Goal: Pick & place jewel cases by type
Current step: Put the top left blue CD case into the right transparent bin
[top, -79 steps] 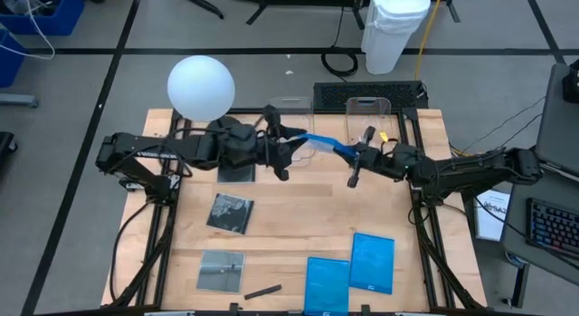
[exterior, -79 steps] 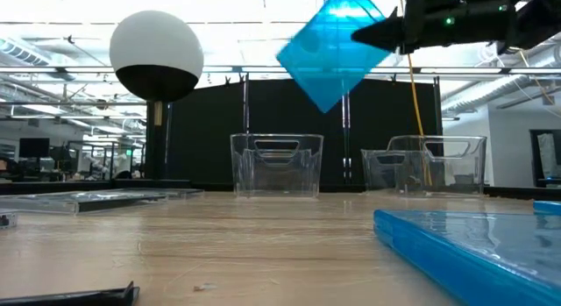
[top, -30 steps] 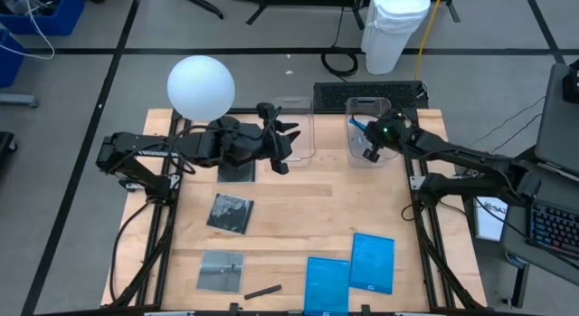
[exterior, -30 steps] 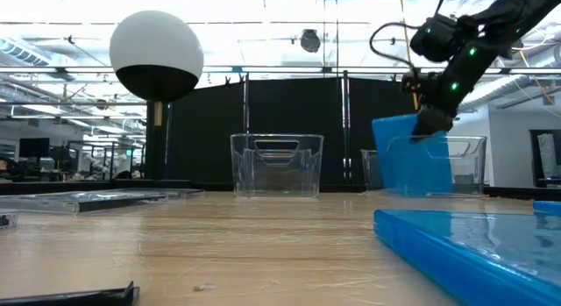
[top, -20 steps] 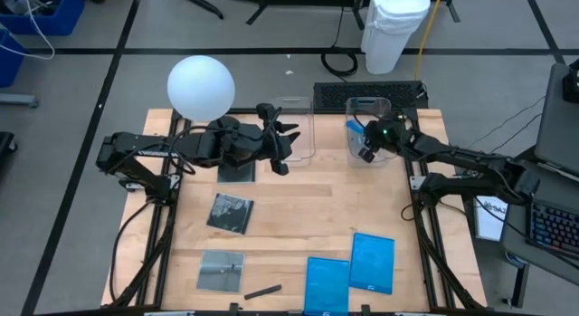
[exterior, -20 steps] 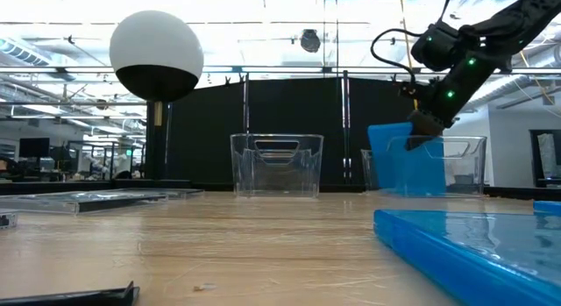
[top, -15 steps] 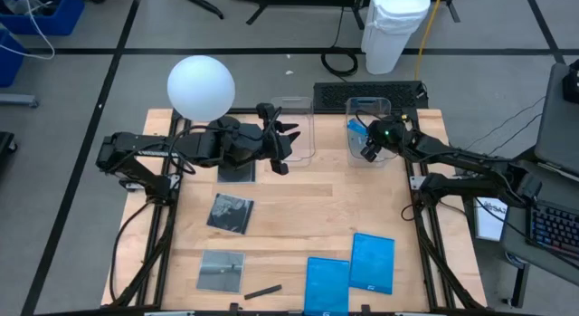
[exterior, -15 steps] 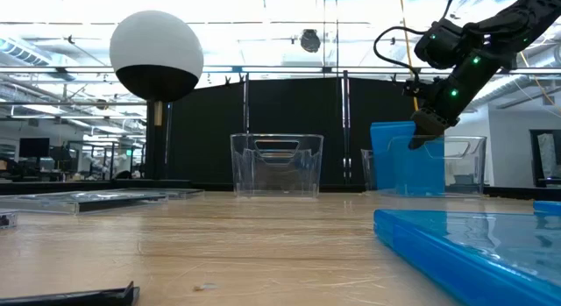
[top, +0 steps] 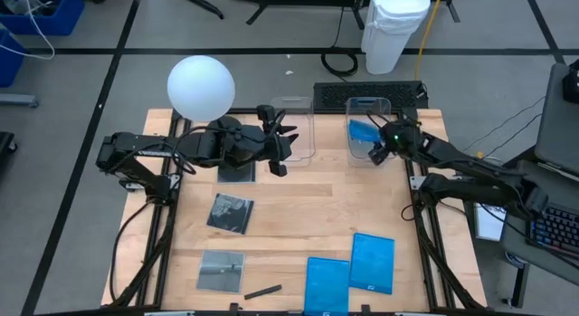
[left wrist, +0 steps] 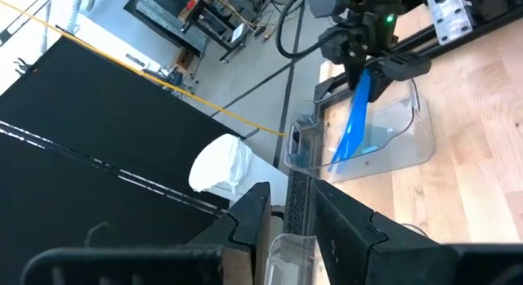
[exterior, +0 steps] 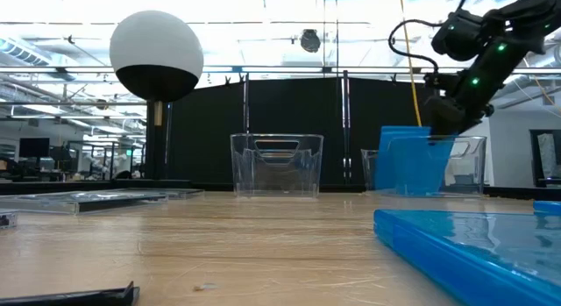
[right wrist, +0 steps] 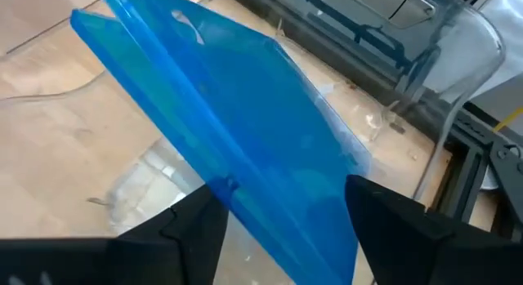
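releasing blue jewel case (top: pixel 363 131), right gripper (top: pixel 375 154) opened.

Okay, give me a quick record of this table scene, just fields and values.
right gripper: open, above the right tub
blue case: on edge in right clear tub, between the open fingers
left gripper: by the empty left clear tub
blue cases on table: two, front right
dark cases on table: three, left half
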Action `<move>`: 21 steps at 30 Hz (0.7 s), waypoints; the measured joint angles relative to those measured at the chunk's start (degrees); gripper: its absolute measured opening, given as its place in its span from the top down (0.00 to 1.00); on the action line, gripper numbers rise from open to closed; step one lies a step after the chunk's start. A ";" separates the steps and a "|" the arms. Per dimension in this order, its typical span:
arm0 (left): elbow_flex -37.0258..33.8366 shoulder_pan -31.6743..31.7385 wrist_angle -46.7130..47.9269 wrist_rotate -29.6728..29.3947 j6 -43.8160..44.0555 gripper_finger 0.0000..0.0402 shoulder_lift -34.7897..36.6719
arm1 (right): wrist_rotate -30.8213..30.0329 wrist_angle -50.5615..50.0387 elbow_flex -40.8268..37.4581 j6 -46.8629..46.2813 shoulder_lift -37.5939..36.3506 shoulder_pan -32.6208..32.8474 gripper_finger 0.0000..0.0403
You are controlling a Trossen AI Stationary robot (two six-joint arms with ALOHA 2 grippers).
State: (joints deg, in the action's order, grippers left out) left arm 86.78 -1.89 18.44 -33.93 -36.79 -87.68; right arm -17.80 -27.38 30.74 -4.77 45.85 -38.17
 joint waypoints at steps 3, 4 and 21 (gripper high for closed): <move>0.00 0.00 0.04 0.00 0.07 0.76 0.00 | 0.02 -0.58 0.02 -0.78 -1.74 0.00 0.41; -0.02 0.00 0.04 0.00 0.25 0.76 0.00 | 0.01 -0.65 0.02 -0.80 -2.24 0.00 0.42; -0.02 0.00 1.48 0.00 1.81 0.76 0.00 | 8.07 -4.80 1.73 -11.59 -8.71 0.00 0.42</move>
State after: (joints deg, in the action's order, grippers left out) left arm 86.76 -1.89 19.92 -33.93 -34.98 -87.68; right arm -9.73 -32.19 32.47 -16.36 37.14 -38.17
